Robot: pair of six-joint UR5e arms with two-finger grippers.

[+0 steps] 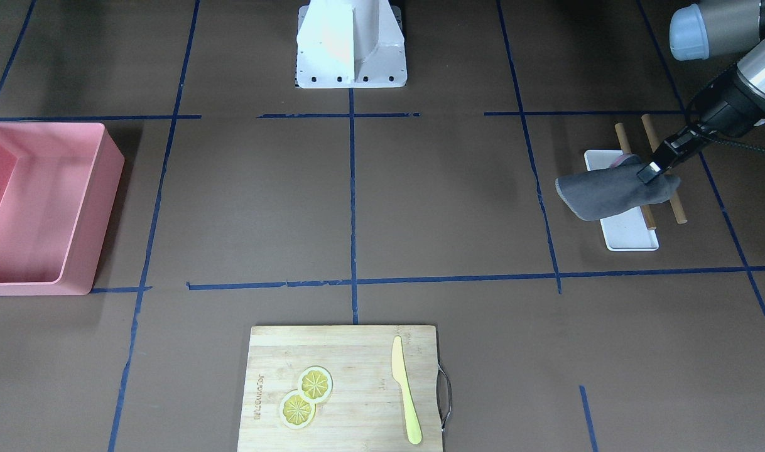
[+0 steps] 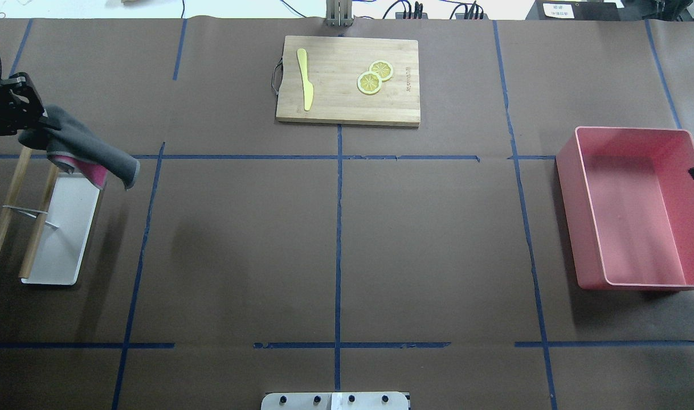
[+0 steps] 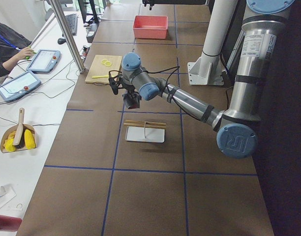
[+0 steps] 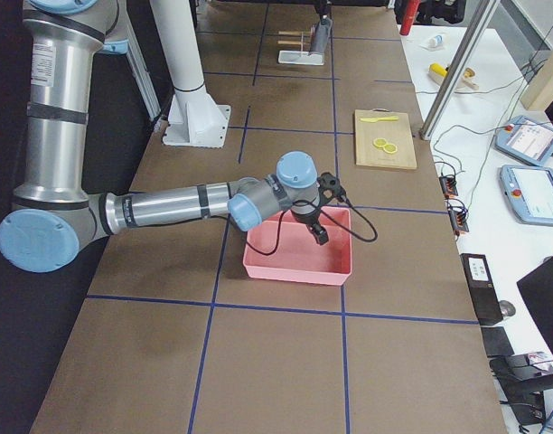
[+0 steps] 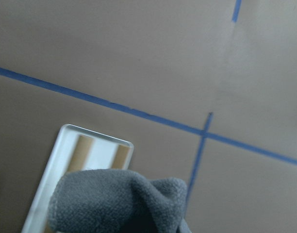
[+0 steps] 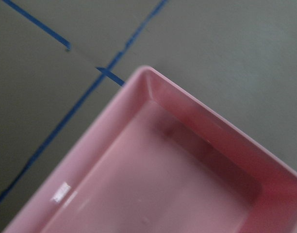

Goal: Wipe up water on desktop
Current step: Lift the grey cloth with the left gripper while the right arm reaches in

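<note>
Holding grey cloth (image 1: 608,191) w/ left tool (image 1: 652,168), fingers clenched on one end of fabric. Rest of cloth drooping toward worktop's middle, pink underside showing in overhead view. Hanging over one end of white tray (image 1: 634,235) & two wooden rods (image 1: 674,207). Seen lifted clear of both in left side view.

- Worktop (image 1: 445,201): dark brown, matte, flat. Marked into rectangles by thin blue tape. Lying under every item listed, from robot's edge to operators' edge.
- Tray & rods: at worktop's left end. Rods parallel, lengthwise along tray's outer long side, one overlapping tray edge.
- Right tool (image 4: 320,237): hovering over pink bin (image 1: 100,207) at worktop's right end, well apart from cloth. Too small in exterior views to judge; released or clenched, cannot tell. Wrist cam showing only a bin corner & tape.
- Cutting board (image 1: 357,351): light wood, metal handle, centre of operators' edge. Carrying two lemon slices (image 1: 306,397), overlapping, plus yellow knife (image 1: 406,389), apart from slices on handle side.
- White mount (image 1: 351,44): centre of robot's edge.
</note>
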